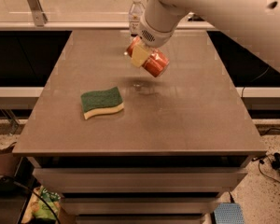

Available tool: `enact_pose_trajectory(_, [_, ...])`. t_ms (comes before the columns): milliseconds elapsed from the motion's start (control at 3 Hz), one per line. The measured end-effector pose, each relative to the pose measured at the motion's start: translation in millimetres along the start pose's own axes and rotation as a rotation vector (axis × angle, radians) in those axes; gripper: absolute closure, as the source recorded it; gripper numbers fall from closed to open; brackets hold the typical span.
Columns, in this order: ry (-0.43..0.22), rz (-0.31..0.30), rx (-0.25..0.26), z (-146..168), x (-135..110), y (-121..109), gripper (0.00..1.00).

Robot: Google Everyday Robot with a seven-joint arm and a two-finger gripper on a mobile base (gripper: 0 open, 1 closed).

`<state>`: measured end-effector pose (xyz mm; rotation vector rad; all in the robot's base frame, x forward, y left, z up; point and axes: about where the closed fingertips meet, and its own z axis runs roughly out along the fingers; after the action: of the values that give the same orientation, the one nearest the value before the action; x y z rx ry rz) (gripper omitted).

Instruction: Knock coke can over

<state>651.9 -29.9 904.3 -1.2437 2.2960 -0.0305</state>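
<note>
So the gripper [144,57] has the coke can [155,64] clamped between its fingers. You can see one cream-coloured finger pad [140,55] pressed flat on the can's side. The can is tilted hard, nearly on its side, and it looks to be in the air above the table [191,120], further back than the green-and-yellow sponge [101,102] and off to its right. A faint shadow [142,85] sits on the tabletop underneath, closer to the sponge than the can itself.

The clear water bottle [136,10] is way behind the sponge at the table's back edge, just beside the arm.

Handling-wise, my guess is it's a thin aluminium can: light if empty, smooth and a bit slippery, and the wall dents easily if squeezed hard. Round body means it'll roll once it's lying down. The mid-body grip it has now seems like the right spot, since the rims don't give much to hold. Can't tell if it's full.
</note>
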Motion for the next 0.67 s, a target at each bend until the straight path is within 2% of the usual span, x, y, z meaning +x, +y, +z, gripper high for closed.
enact_pose_trajectory(667, [0.104, -0.053, -0.022, 24, 4, 3, 1.0])
